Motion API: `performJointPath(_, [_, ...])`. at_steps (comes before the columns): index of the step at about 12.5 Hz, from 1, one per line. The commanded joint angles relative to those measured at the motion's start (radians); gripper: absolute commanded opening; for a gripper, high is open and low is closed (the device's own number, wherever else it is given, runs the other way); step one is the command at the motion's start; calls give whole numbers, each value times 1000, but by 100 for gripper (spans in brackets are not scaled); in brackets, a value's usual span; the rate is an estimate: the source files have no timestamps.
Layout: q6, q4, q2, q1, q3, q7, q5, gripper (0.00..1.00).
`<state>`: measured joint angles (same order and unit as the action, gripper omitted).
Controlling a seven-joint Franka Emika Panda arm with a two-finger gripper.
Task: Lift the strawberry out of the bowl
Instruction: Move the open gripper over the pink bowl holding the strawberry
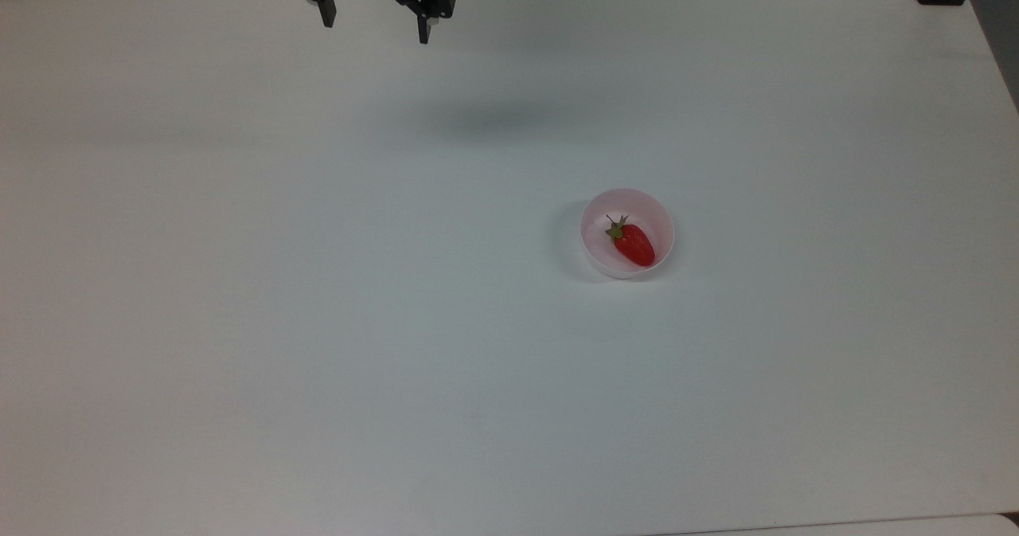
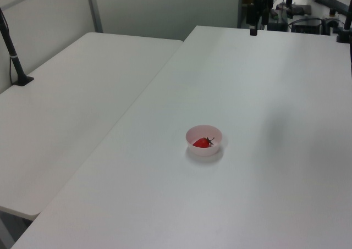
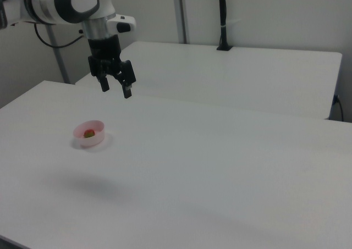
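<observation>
Top view shows a wide white table (image 1: 318, 321) with the pink bowl (image 1: 637, 201) standing a little toward the top view's right of the middle. The arm (image 3: 60, 1), seen best in the right view, reaches in from the right view's upper left. Its gripper (image 1: 374, 28) hangs high above the table at the top view's upper edge, well apart from the bowl; its two fingers are spread wide with nothing between them.

By my reading this is the very start of the job: the approach has not begun and the strawberry (image 1: 634, 243) lies untouched inside the bowl. The next move calls for carrying the gripper across until it is over the bowl, then lowering the open fingers inside the rim on either side of the fruit without knocking the thin wall.

The strawberry lies on its side, off-centre, toward the bowl's lower right wall in the top view. Its long axis runs diagonally there: the leafy cap points to the top view's upper left and the tapered tip to the lower right. Closing across the short width looks the likelier grip.
</observation>
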<state>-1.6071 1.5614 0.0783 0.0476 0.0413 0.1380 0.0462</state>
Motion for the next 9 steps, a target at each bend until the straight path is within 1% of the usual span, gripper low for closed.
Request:
performJointPath(1, [9, 26, -26, -5, -6, -20, -6, 100])
performJointPath(7, [9, 26, -23, -11, -6, -20, -6, 100])
performJointPath(9, [-4, 23, 1, -14, 5, -15, -14, 100])
